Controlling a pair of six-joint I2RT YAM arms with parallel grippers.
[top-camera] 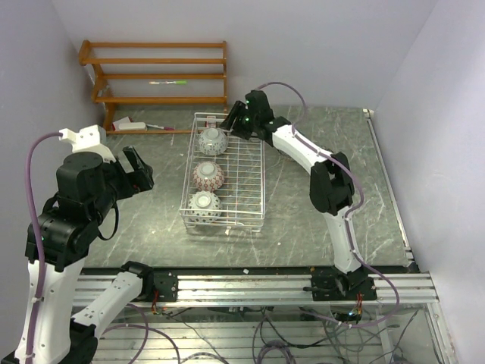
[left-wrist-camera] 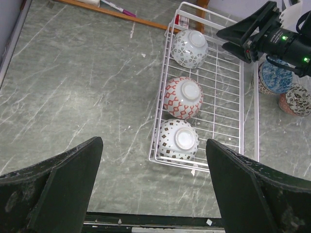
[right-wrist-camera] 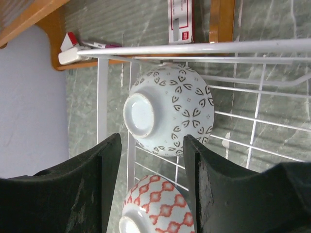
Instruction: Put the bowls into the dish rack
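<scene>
The dish rack (top-camera: pixel 246 174) lies in the middle of the worktop (top-camera: pixel 151 220), its long axis running from the near edge to the far edge. Three bowls (top-camera: pixel 208 176) sit upside down along its left lane; the right lane is free. A blue bowl (left-wrist-camera: pixel 274 77) and a red bowl (left-wrist-camera: pixel 296 99) stand on the worktop just beside the rack's right side, toward the far edge, so the right arm is nearer, I judge. The right gripper (right-wrist-camera: pixel 151 145) hangs over the rack's far end, jaws moderately apart, holding nothing. The left gripper (left-wrist-camera: pixel 154 143) is wide and empty, toward the left edge. The surface looks smooth, grey marbled. Walls (top-camera: pixel 424 114) stand close, and a wooden shelf (top-camera: pixel 159 76) fills the far left corner.
</scene>
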